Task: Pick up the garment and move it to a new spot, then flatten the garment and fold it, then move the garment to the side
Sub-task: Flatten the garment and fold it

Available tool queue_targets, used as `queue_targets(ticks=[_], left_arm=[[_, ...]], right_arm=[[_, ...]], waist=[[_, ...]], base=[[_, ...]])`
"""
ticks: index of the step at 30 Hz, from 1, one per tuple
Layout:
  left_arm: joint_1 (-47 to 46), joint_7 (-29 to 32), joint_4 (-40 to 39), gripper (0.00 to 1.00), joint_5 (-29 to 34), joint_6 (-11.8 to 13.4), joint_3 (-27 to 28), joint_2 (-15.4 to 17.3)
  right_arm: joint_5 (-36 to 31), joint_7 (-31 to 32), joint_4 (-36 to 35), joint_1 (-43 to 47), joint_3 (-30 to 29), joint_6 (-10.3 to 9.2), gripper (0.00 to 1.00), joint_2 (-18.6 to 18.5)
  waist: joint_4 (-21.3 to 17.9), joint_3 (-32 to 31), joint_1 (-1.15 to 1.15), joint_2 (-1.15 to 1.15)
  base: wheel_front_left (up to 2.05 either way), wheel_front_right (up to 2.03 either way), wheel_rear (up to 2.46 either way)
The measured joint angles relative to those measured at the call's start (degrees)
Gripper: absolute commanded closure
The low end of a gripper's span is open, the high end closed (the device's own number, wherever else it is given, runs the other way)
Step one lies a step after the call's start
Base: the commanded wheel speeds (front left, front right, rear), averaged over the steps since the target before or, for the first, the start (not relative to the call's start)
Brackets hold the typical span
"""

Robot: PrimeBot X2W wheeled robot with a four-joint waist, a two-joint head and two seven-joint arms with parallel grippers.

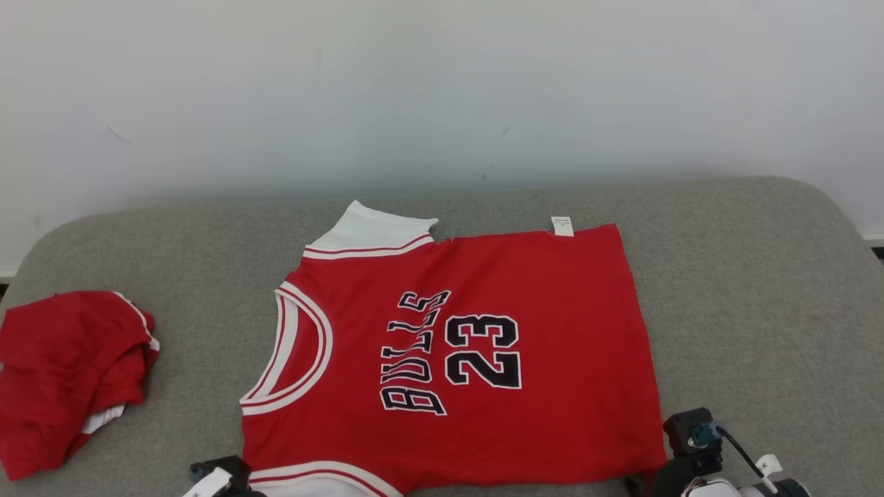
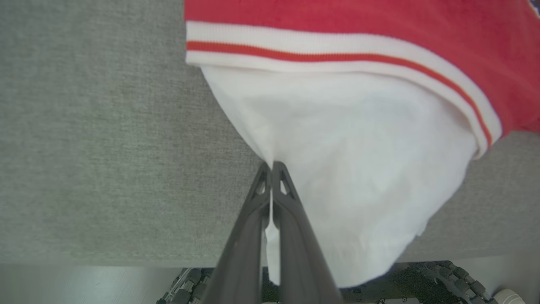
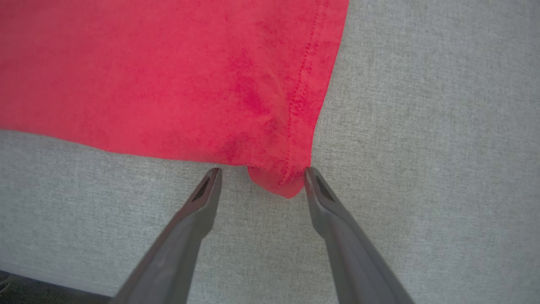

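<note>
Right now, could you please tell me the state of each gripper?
Left gripper: closed on the white sleeve.
Right gripper: open, straddling the red hem corner.

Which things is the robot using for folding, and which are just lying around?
For the job: flat red Bulls 23 basketball jersey; left gripper, shut on its white sleeve; right gripper, open at its red hem corner.
Just lying about: crumpled red cloth heap at the grey padded table's left end.

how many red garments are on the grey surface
2. The Bulls jersey lies spread flat in the middle of the grey surface. A crumpled red garment sits at its left end. That heap may hide more.
</note>
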Motion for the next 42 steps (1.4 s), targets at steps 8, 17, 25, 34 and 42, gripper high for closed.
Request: queue_targets(ticks=[8,17,25,34,42], left_arm=[[0.0,-0.7,0.6,1.00,-0.3,0.0,0.3,-0.1],[0.0,-1.0,0.7,1.00,-0.5,0.0,0.1,-0.2],[-0.2,-1.2,0.7,1.00,-1.7,0.0,-0.7,-0.2],[-0.2,-1.8,0.3,1.00,-3.1,0.0,-0.7,-0.3],[1.0,-5.9,-7.5,1.00,-6.9,0.0,1.4,-0.3]], right_arm=[[-0.9,1.0,0.3,1.4,0.6,-0.02,0.00,0.3],[-1.5,0.1,1.8,1.0,0.1,-0.51,0.00,-0.2],[-2.3,-1.1,3.0,-0.4,0.2,-0.57,0.02,-0.2],[-2.3,-1.8,3.7,-0.6,0.3,-0.59,1.00,0.1],[-2.0,-3.4,0.7,0.6,-1.2,-0.90,1.00,-0.4]], waist=[[0.2,-0.3,-0.01,0.00],[0.4,-0.3,-0.01,0.00],[1.3,0.4,-0.01,0.00],[1.8,0.8,-0.01,0.00],[1.7,0.5,0.00,0.00]], base=[[0.00,0.00,0.00],[0.00,0.00,0.00],[0.00,0.00,0.00],[0.00,0.00,0.00],[0.00,0.00,0.00]])
